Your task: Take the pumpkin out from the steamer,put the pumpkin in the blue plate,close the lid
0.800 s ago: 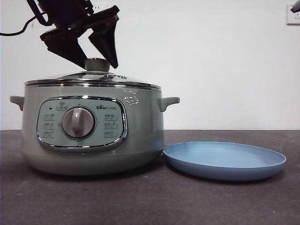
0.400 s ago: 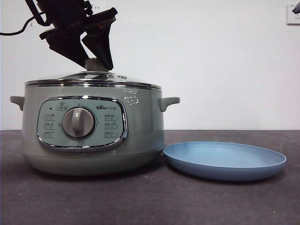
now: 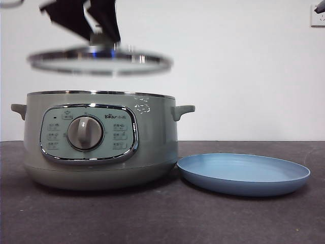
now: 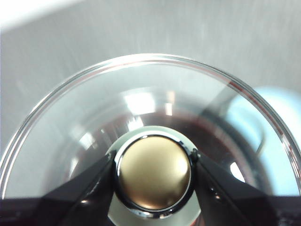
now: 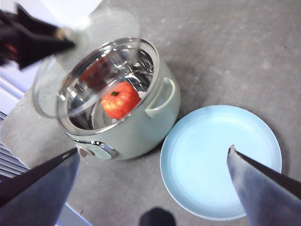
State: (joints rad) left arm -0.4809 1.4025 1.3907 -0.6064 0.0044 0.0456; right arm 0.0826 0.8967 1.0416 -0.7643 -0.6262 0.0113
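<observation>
My left gripper [image 3: 99,38] is shut on the knob [image 4: 154,173] of the glass lid [image 3: 99,60], which hangs level a short way above the sage-green steamer [image 3: 99,140]. In the left wrist view both jaws press the knob's sides. The steamer stands open on the table. The right wrist view looks down into the steamer [image 5: 136,127] and shows the orange-red pumpkin [image 5: 120,100] inside, with the lid [image 5: 87,61] raised over it. The blue plate [image 3: 244,174] lies right of the steamer, with nothing on it. My right gripper [image 5: 153,162] is open, high above the plate [image 5: 221,160].
The dark grey table [image 3: 162,218] runs under everything. A white wall stands behind, with a socket [image 3: 318,15] at its top right. A black tip [image 3: 320,7] shows at that corner.
The left gripper shut on the lid's knob and lifted the lid straight up off the steamer. The steamer and plate have stayed put.
</observation>
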